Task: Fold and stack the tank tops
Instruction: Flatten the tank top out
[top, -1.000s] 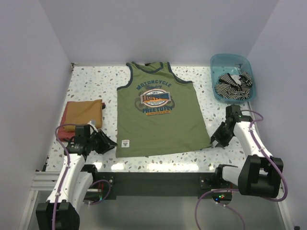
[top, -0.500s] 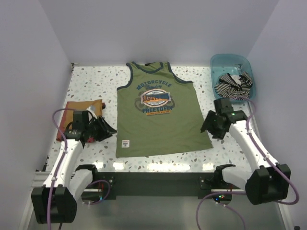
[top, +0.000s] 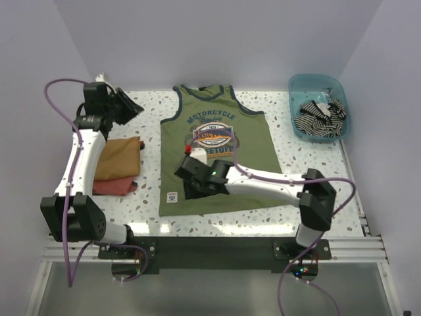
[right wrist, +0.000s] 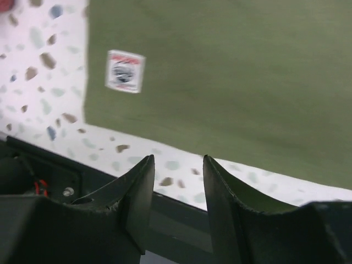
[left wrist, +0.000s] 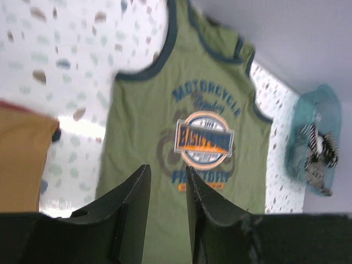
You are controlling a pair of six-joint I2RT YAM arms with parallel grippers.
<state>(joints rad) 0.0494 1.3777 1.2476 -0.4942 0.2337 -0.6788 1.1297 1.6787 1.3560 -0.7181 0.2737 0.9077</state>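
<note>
The olive-green tank top (top: 253, 168) lies flat, print up, in the middle of the table. It also shows in the left wrist view (left wrist: 143, 115) and the right wrist view (right wrist: 231, 66). The striped tank top (top: 320, 117) lies crumpled in the blue bin (top: 316, 77) at the far right. My left gripper (top: 133, 107) is open and empty, raised above the far left of the table, left of the green top's shoulder; its wrist view (left wrist: 166, 168) looks down over the shirt. My right gripper (top: 189, 187) is open and empty over the green top's near-left part, above its hem (right wrist: 177, 158).
A folded orange-brown cloth (top: 117, 157) lies on a red one at the left, also visible in the left wrist view (left wrist: 22, 159). A white label (right wrist: 125, 70) sits near the shirt's near-left corner. The table's dark front rail (top: 210, 247) runs along the near edge.
My left arm has swung from the near left up to the far left. My right arm has swept from the right side across the green top to its near-left part.
</note>
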